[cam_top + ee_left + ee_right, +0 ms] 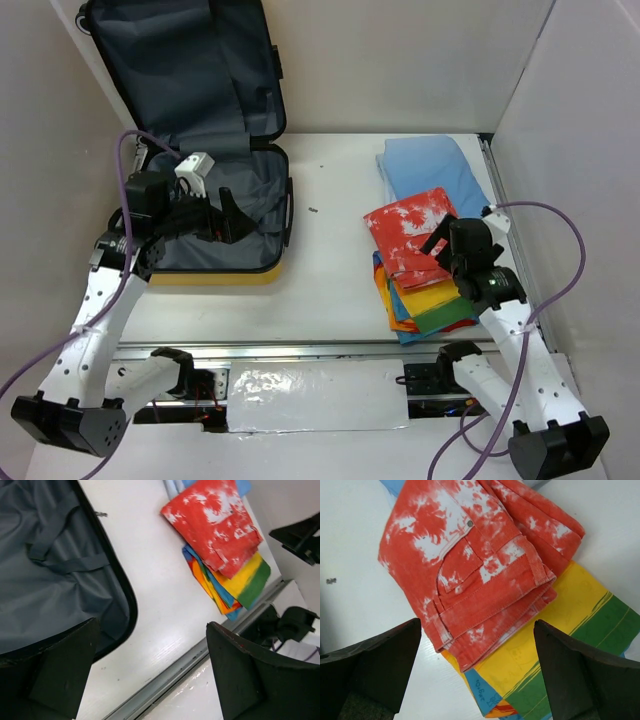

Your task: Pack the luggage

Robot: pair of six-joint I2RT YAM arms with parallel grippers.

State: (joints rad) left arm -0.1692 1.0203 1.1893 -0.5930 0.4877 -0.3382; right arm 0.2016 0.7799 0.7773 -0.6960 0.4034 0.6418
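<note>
- Right fingers [375, 665] are spread wide and empty, hanging above the folded red-and-white denim garment [470, 580]. They do not touch it.
- Left fingers [60, 675] are also spread wide with nothing between them, poised over the near right corner of the luggage [215, 278].
- The denim looks thick and fairly stiff, with stitched seams, a patch pocket and a small metal rivet. It should hold its fold if pinched across the doubled edge.
- Beneath it lies a thinner yellow-and-green printed cloth [570, 625], soft and likely to slide or unfold when lifted alone. A pale blue cloth [430, 165] lies further back.
- The luggage lies open at the left of the white bench [330, 290], well apart from the cloth pile, with its lid standing upright at the back.
- Its yellow shell looks rigid, smooth and probably slippery, so the bound rim or the black side handle [290, 210] would be the surer hold.
- Inside, the grey lining [45, 595] is limp and wrinkled, crossed by loose webbing straps [65, 562] that could snag fingers or cloth.
- Empty, the luggage is likely light enough to shift when pushed.
</note>
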